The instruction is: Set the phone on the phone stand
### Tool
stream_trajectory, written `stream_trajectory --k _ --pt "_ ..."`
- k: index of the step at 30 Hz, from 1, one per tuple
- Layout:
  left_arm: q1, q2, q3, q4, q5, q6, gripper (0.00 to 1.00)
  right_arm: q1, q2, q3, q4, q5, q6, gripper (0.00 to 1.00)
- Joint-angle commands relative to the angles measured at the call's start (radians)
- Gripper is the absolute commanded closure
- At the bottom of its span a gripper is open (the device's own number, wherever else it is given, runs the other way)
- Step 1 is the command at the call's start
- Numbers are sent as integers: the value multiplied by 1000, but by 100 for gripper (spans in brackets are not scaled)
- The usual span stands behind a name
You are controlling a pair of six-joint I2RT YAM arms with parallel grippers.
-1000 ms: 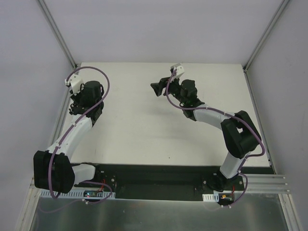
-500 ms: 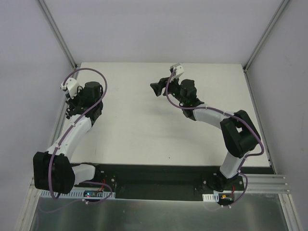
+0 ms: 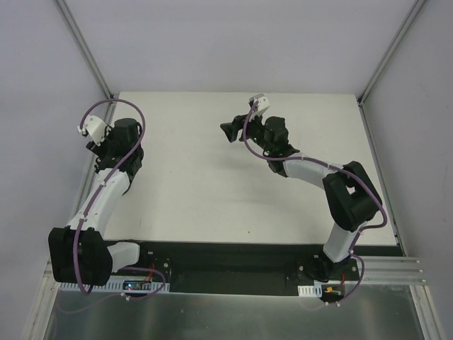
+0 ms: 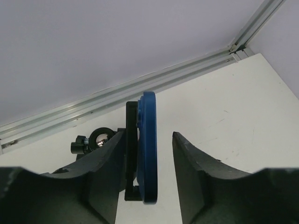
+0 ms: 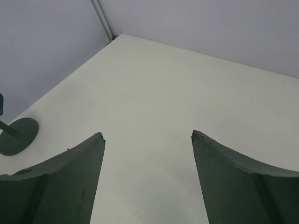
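In the left wrist view the phone point(image 4: 148, 116) shows edge-on as a blue slab with rounded corners. It stands upright against the black cradle point(image 4: 131, 121) of the phone stand, its lower end by the cradle's small lip. My left gripper point(image 4: 148, 135) is open around both, with a clear gap between the phone and the right finger point(image 4: 196, 172). In the top view the left gripper point(image 3: 105, 150) is at the table's left edge, hiding phone and stand. My right gripper point(image 5: 147, 134) is open and empty, at the table's middle back in the top view point(image 3: 228, 131). The stand's disc base point(image 5: 18, 135) shows far left.
The white table point(image 3: 212, 198) is walled by grey panels with aluminium rails point(image 4: 177, 74) along its edges. The left gripper and stand are close to the left rail point(image 3: 95, 152). The stand's ball joint point(image 4: 100, 137) sits behind the left finger.
My left arm has swung left toward the table's edge and its wrist has turned. The right arm has barely moved.
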State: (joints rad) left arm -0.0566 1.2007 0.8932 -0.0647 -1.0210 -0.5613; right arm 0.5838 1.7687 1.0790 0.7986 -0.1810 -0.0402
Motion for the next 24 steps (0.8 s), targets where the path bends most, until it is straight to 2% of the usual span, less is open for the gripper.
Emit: stream_trajectory --k 1,2,3,4,5,6,8,9,11,12,13,14,16,17,18,20,21,23,24 --pt "11 -87 18 5 41 -54 49 10 -24 53 -16 30 -9 22" --pt "11 -98 16 5 51 -54 37 11 -37 53 -33 78 -12 20" --pt "11 -108 18 5 70 -51 32 13 -69 47 -70 101 -15 20" --pt "12 -131 19 2 85 -45 17 14 -89 41 -91 124 -15 19" --pt "11 -145 21 0 102 -42 10 14 -110 33 -114 174 -13 18" --pt "12 -162 23 -3 152 -42 7 13 -161 21 -171 236 -7 17" --pt "11 -228 23 -7 218 -45 5 13 -221 27 -279 372 6 16" --pt "11 -252 30 -7 270 -45 5 13 -282 35 -409 421 14 15" --pt "11 -318 55 -6 433 -29 5 14 -352 36 -528 512 37 14" --pt "12 -334 68 -6 491 -20 4 24 -430 23 -646 541 51 13" --pt "11 -357 82 -6 630 10 4 28 -475 -11 -707 561 77 13" --pt "12 -369 117 -6 698 21 4 34 -523 -40 -763 581 85 12" --pt "11 -400 141 -1 856 41 4 56 -682 -105 -904 606 85 11" --pt "11 -417 148 0 989 37 4 62 -745 -172 -944 647 82 10" --pt "11 -434 145 3 1060 31 4 74 -879 -198 -1025 659 77 9" --pt "11 -493 125 9 1201 5 4 80 -1018 -247 -1100 670 57 9" --pt "11 -519 118 12 1234 -2 4 83 -1146 -249 -1186 678 53 9" --pt "11 -598 102 14 1288 -12 2 85 -1265 -238 -1266 692 48 7" --pt "11 -625 99 14 1327 -14 1 85 -1370 -214 -1326 695 30 1"
